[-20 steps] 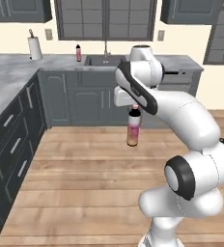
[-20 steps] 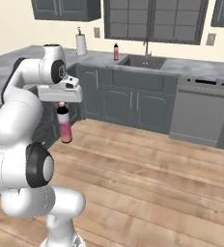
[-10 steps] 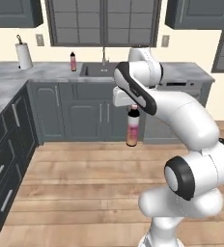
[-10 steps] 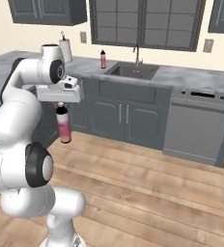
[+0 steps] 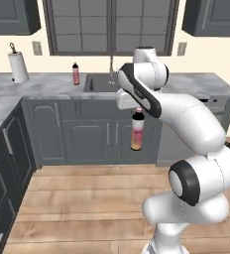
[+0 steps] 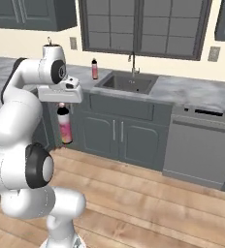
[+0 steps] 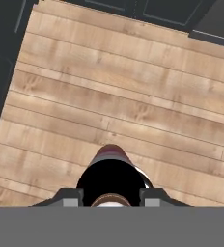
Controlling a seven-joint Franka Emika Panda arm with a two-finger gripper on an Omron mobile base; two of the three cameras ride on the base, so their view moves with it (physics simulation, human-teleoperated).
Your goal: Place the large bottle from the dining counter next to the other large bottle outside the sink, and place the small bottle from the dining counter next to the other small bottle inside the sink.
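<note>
My gripper (image 5: 137,110) is shut on the dark cap of the large bottle (image 5: 136,131), pink fading to yellow, which hangs upright in the air in front of the lower cabinets. In the right base view the gripper (image 6: 62,104) holds the same bottle (image 6: 64,127) left of the sink cabinet. Looking down the hand, the bottle top (image 7: 110,173) sits between my fingertips (image 7: 65,197) above the wooden floor. The other large bottle (image 5: 76,73) (image 6: 94,69) stands on the counter just left of the sink (image 5: 99,84) (image 6: 126,83). The small bottle is out of view.
A faucet (image 5: 111,69) rises behind the sink. A paper towel roll (image 5: 19,67) stands at the counter's far left. A dishwasher (image 6: 199,145) lies right of the sink cabinet. A side counter with drawers (image 5: 3,163) runs along the left. Wooden floor (image 7: 133,72) lies below.
The whole picture has shifted: the base has driven toward the sink counter, which is now nearer and more centred. The gripper keeps its hold on the bottle.
</note>
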